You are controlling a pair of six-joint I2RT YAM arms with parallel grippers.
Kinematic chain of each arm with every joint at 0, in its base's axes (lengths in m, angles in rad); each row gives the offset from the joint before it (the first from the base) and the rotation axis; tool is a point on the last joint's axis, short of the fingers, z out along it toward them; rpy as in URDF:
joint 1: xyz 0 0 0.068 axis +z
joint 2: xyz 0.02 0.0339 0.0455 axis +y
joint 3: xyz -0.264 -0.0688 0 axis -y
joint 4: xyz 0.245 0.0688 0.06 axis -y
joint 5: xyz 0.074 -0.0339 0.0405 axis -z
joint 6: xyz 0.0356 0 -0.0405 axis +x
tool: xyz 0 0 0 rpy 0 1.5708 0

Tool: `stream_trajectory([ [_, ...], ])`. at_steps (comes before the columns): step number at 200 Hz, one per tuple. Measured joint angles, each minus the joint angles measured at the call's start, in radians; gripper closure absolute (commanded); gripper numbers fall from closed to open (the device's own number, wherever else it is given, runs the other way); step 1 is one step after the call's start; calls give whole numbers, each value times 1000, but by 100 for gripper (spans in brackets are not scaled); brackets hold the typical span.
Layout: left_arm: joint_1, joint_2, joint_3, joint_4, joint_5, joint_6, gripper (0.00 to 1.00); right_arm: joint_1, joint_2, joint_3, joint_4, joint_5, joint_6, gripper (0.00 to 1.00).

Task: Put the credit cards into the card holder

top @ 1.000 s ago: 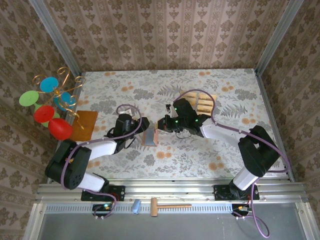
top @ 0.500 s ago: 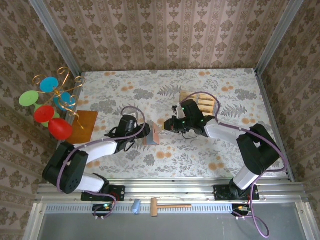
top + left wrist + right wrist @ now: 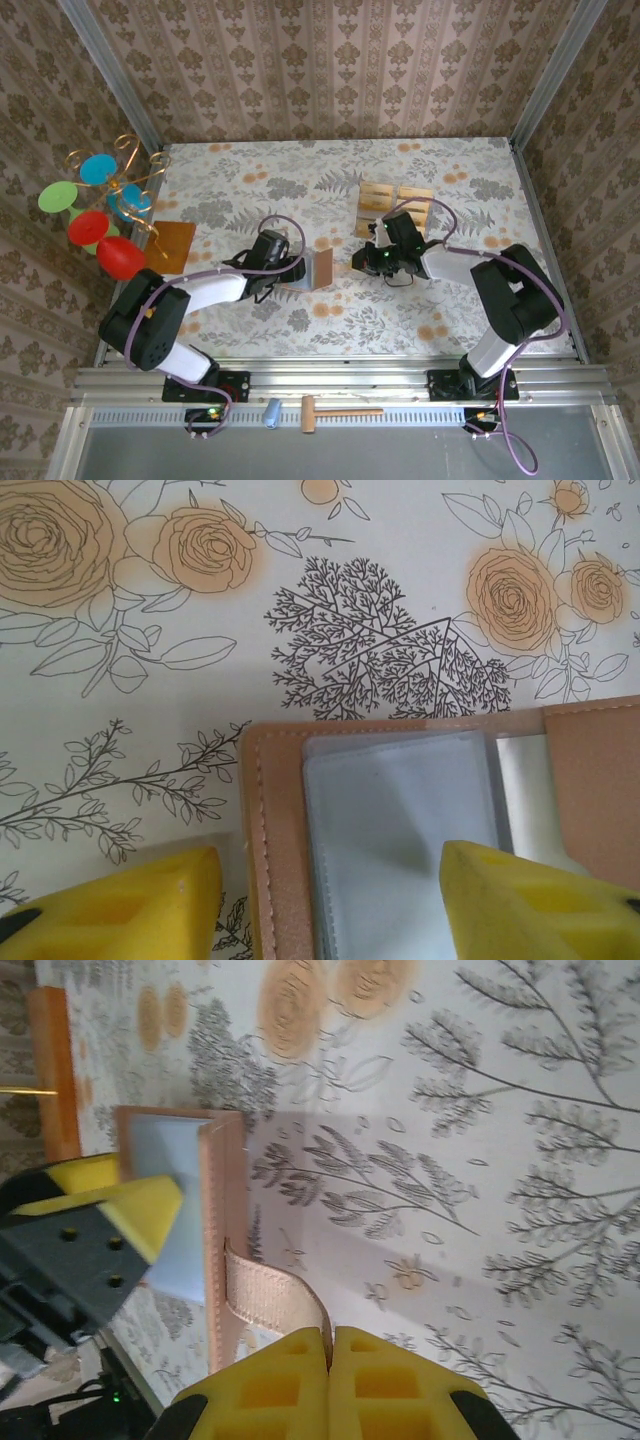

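Card holder (image 3: 318, 270): mid-table (image 3: 250, 180), open between the two grippers. Reddish-brown outside, pale grey inside facing the left arm.
Clear pocket (image 3: 395, 820): on the inside of the card holder, framed by a stitched brown border; it looks see-through in the left wrist view.
Left gripper (image 3: 330, 880): on the card holder's left. Its yellow fingers are spread wide, one over the clear pocket and the other just off the holder's outer edge, above the tablecloth.
Right gripper (image 3: 330, 1345): on the card holder's right, yellow fingers pressed tight together.
Strap (image 3: 270, 1295): a tan tab that curves from the card holder's brown edge to the tips of the right gripper. It looks caught between them.
Credit cards (image 3: 378, 197): tan-gold with paler stripes, lying flat in a cluster behind and to the right of the card holder, beyond the right gripper. Any print is too small to read.
Board (image 3: 168, 247): orange-brown and flat, well to the left of the card holder.
Ornament (image 3: 100, 205): red, green and blue discs on gold wire, further left than the board.
Mallet (image 3: 335, 411): wooden, on the rail in front of the card holder, beside a small blue cylinder (image 3: 272, 413).
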Motion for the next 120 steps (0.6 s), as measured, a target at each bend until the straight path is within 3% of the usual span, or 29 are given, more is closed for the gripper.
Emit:
stream_trajectory([
  [29, 0, 0, 11, -9, 2, 11, 37, -9, 27, -25, 0, 11, -14, 100],
  [75, 1, 0, 3, 43, 40, 11, 66, -17, 73, -27, 14, 17, -15, 100],
  [104, 2, 0, -6, 84, 71, 8, 91, -17, 74, -27, 11, 18, -21, 66],
  [120, 2, -1, -6, 101, 84, 8, 93, -16, 54, -21, 4, 20, -31, 57],
])
